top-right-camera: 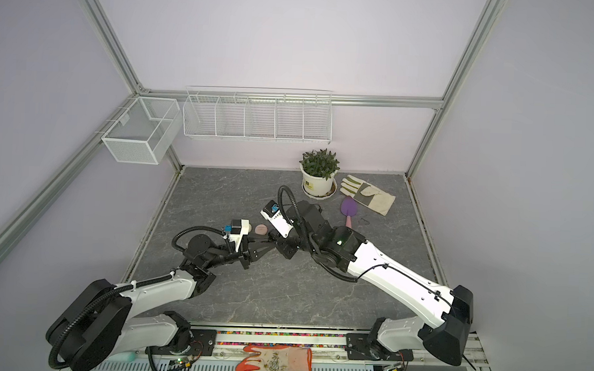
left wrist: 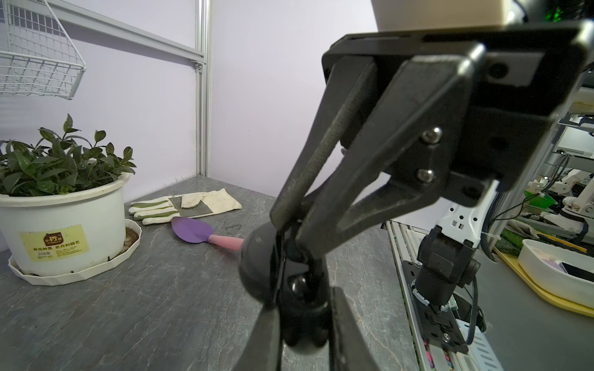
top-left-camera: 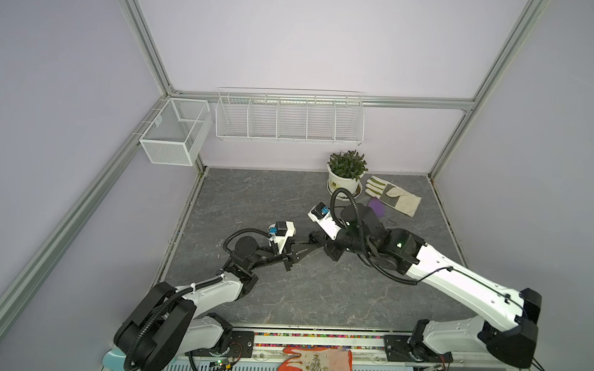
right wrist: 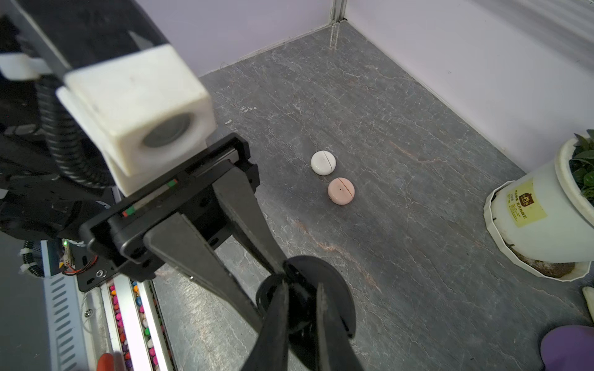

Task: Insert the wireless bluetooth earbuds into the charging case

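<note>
Left pincer (right wrist: 283, 268) seemingly grips case (left wrist: 257, 266), masking trowel (left wrist: 192, 229).

Saw the black case (left wrist: 255, 266) only as a blurred dark lump pinched between the left hand (right wrist: 283, 268) and the right hand (left wrist: 289, 225), and could not tell what lay inside it. Lost most of the purple trowel (top-left-camera: 375, 207) behind the right arm (top-left-camera: 456, 279) in a top view. Found the plant pot (right wrist: 530, 231) cut off by the right wrist view's edge.
</note>
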`<action>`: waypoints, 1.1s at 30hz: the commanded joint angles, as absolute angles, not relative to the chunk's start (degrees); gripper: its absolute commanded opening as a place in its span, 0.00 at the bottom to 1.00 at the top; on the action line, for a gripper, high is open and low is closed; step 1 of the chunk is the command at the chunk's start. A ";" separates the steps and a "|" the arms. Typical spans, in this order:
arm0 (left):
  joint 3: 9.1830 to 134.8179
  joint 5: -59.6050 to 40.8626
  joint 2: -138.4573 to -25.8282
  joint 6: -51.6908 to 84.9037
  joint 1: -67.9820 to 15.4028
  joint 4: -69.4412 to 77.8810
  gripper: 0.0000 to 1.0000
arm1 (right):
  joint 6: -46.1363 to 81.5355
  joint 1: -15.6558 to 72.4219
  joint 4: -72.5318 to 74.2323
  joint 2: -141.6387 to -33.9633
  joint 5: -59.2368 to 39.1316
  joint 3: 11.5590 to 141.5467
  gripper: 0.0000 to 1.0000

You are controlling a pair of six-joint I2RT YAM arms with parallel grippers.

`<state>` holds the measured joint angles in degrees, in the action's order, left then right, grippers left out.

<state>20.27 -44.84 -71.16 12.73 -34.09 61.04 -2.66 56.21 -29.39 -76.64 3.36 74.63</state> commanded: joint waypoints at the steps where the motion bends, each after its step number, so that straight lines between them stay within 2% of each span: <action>1: 20.64 -44.91 -70.18 11.01 -33.75 61.08 0.00 | -3.89 56.81 -30.69 -78.03 2.74 75.36 0.14; 11: 20.96 -44.68 -70.65 10.74 -33.75 61.15 0.00 | -4.48 57.44 -31.40 -78.63 1.80 75.20 0.21; 17: 20.83 -44.47 -70.36 10.27 -33.75 60.74 0.00 | -5.39 57.40 -34.49 -79.89 3.05 79.01 0.45; 19: 20.73 -44.45 -70.23 10.07 -33.75 60.30 0.00 | -5.45 57.44 -36.42 -79.81 3.76 81.15 0.49; 26: 20.60 -44.57 -71.20 10.15 -33.75 60.54 0.00 | -1.34 55.53 -37.20 -73.26 5.26 81.28 0.51; 33: 20.83 -45.18 -71.93 10.84 -33.75 61.23 0.00 | 9.93 40.22 -36.87 -69.41 6.90 69.35 0.45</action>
